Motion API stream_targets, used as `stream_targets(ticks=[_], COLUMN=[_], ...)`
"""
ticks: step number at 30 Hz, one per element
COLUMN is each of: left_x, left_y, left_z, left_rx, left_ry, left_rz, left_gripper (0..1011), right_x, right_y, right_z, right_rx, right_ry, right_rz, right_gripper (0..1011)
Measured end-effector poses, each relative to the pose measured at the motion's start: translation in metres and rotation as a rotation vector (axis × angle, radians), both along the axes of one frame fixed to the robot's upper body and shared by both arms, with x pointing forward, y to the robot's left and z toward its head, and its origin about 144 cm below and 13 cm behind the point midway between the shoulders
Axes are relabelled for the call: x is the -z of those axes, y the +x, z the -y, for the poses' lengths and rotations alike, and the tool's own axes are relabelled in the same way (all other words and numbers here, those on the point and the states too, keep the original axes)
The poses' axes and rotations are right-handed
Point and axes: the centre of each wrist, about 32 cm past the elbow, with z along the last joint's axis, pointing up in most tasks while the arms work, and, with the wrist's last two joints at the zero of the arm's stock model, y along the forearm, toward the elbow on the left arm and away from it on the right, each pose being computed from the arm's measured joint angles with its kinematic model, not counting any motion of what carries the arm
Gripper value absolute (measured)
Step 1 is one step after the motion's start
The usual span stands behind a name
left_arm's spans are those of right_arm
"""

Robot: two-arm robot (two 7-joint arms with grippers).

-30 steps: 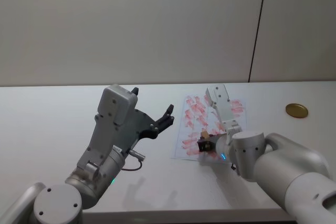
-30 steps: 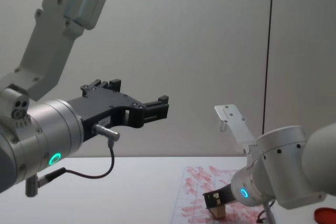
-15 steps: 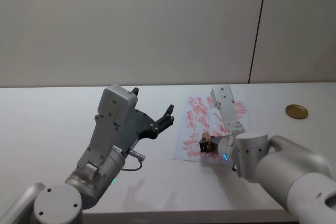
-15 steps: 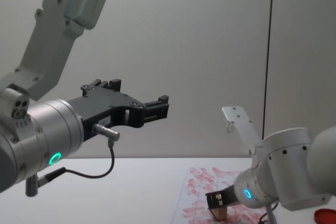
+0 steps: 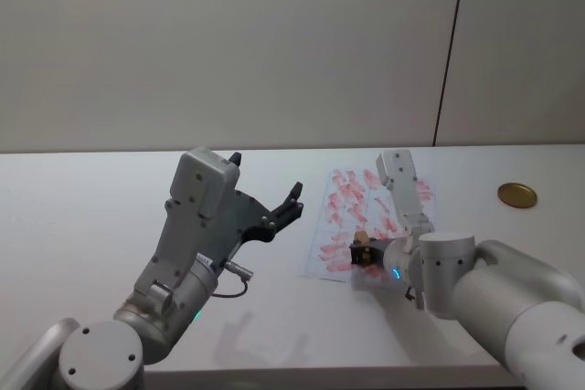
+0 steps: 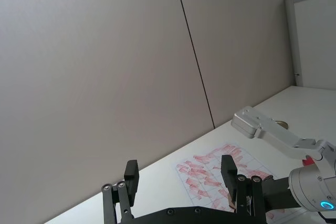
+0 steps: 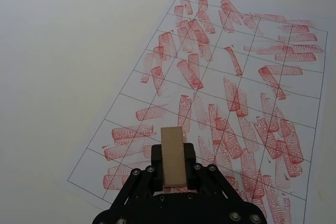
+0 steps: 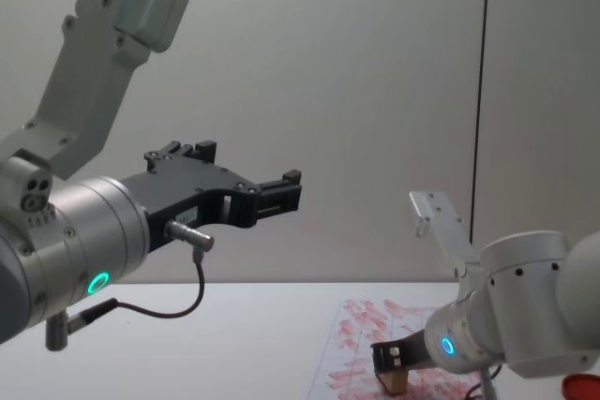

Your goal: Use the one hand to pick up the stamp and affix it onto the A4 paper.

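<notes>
1. Grips the stamp (image 7: 172, 156) in the right pincer (image 7: 173, 167), black fingers squeezed against its two long sides, with the block poking out beyond the fingertips.
2. Holds that block low at the near left corner of the A4 paper (image 7: 236, 77), above cells that already carry prints. Cannot tell whether the inked face touches the sheet, even from the chest view, where the stamp (image 8: 395, 381) sits right at paper level.
3. Looks like the pressing step. Lower straight down, hold the inked face level with the sheet, and press evenly. Avoid any sideways slide that would smear the mark, then lift straight up.
4. Pale bare wood with a rectangular, square-edged shape. Probably rigid enough to take a firm squeeze without slipping.
5. Thin white sheet ruled in a dark grid, lying flat and crowded with red oblong prints at many angles. Probably light enough to drag along if the stamp is pulled sideways.
6. Smooth, matte, pale desk (image 5: 91, 198) beneath. Round gold lid (image 5: 516, 193) well off to the right, and a red ink pad (image 8: 581, 386) at the chest view's lower right edge.
7. Parks the left pincer (image 5: 265, 178) raised in the air to the left of the sheet, fingers spread wide and gripping nothing.
</notes>
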Motion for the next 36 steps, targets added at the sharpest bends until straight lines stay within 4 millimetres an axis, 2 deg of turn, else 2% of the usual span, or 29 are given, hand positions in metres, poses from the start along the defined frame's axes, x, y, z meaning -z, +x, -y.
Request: stream_targets(ticks=[25, 29, 36], left_x=[0.0, 0.0, 0.0], left_y=[0.0, 0.0, 0.0], left_z=[0.0, 0.0, 0.0], left_rx=[0.0, 0.0, 0.0], left_ry=[0.0, 0.0, 0.0], left_rz=[0.0, 0.0, 0.0], left_gripper=[993, 993, 993], right_x=[-0.006, -0.013, -0.036], right_y=[0.004, 0.008, 0.017], right_z=[0.001, 0.0, -0.002], right_rx=[-0.005, -0.005, -0.008], right_ry=[-0.024, -0.022, 0.01], right_rz=[0.023, 0.054, 0.147], right_gripper=[217, 217, 218])
